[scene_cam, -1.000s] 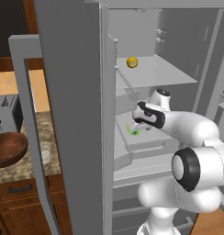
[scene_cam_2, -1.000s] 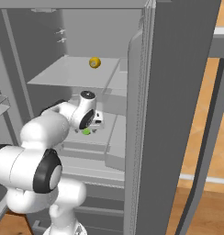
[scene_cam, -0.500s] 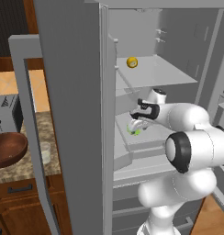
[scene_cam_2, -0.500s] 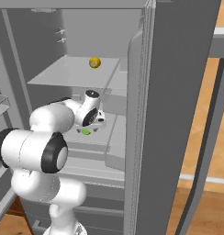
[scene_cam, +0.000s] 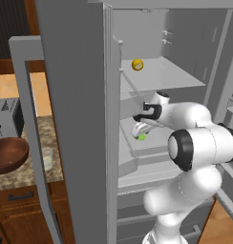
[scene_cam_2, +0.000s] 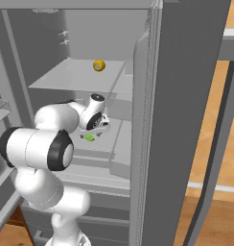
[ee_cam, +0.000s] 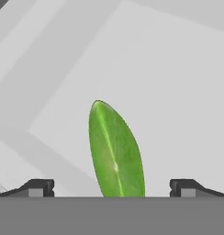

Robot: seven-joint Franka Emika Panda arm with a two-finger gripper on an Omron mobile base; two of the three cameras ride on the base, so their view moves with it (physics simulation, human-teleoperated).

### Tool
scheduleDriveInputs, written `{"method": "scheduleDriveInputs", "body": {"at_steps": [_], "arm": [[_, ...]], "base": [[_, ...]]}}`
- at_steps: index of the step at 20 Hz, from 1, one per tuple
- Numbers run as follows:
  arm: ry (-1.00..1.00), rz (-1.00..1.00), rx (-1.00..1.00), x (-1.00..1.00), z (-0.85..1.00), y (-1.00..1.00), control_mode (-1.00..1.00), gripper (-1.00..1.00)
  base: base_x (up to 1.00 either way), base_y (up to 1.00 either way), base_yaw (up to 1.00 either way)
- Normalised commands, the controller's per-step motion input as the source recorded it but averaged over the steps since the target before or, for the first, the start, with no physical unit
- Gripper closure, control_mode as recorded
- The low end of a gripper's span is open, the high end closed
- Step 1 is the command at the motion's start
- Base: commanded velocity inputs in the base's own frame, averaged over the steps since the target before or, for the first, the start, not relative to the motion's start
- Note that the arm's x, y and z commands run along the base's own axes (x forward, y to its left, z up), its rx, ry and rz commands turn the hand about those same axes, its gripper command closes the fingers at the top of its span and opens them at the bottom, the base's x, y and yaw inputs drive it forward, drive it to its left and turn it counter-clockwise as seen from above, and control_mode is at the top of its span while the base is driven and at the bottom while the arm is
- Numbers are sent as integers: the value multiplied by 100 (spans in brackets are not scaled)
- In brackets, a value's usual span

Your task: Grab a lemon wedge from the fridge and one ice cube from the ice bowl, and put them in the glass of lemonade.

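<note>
Inside the fridge (scene_cam: pixel 75 95), the tool (ee_cam: pixel 112 188) hangs wide open over the green wedge (ee_cam: pixel 115 149) — descend straight, keep it centred between the tips, then close.

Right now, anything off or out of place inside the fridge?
The open gripper hangs over a green wedge on a lower shelf. That looks like a lime; the yellow fruit sits on the upper shelf.
</note>
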Motion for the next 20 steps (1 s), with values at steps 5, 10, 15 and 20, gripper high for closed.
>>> {"method": "scheduleDriveInputs", "body": {"at_steps": [5, 10, 15, 20], "arm": [[-2, 4, 0, 17, -1, 0, -100, -100], [0, 6, 0, 0, -12, 3, -100, -100], [0, 8, 0, 0, -34, 10, -100, -100], [0, 7, 0, -4, -16, 8, -100, -100]], "base": [[0, 0, 0], [0, 0, 0], [0, 0, 0], [0, 0, 0]]}}
